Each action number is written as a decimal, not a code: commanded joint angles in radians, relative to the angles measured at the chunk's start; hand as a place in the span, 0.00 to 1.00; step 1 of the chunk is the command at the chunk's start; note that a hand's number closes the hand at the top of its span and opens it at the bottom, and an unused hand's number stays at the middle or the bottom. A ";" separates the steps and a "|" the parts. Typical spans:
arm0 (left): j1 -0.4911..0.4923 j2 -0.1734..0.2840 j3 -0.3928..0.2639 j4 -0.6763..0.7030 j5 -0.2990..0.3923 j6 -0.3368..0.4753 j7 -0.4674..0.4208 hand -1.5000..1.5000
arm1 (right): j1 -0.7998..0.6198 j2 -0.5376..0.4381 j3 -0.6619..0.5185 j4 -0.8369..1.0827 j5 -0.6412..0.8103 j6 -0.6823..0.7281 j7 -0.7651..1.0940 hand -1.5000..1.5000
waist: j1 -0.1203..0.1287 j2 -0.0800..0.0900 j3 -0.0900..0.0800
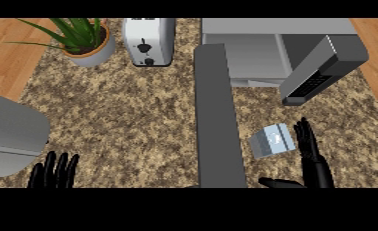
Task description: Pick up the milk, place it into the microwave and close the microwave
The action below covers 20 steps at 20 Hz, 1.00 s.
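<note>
Closing on the milk carton (pixel 272 140): right hand (pixel 313 162) released, fingers straight, just right of the carton, thumb low beneath it. Best to wrap fingers round the carton's far side, thumb opposing, before any lift; carton lies tilted, so square up first. Microwave (pixel 251 50) ahead of the hand, door (pixel 323 70) swung open left of the carton. Left hand (pixel 53 171) resting, released, far left. Speckled stone tabletop (pixel 133 110); toaster (pixel 149 41) and potted plant (pixel 85 40) far beyond.
</note>
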 commanded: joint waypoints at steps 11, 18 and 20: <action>0.053 0.015 -0.020 -0.055 0.012 0.007 0.004 0.00 | -0.175 -0.041 -0.054 0.382 0.023 0.006 -0.243 0.00 | 0.002 0.000 0.000; -0.019 0.021 0.016 0.024 0.028 0.002 0.010 0.00 | -0.258 0.015 -0.028 0.470 0.040 -0.020 -0.288 0.00 | 0.001 0.001 0.000; 0.061 0.028 -0.015 -0.010 0.004 -0.021 -0.041 0.00 | -0.237 -0.027 -0.039 0.399 0.007 0.031 -0.243 0.00 | 0.000 0.000 0.000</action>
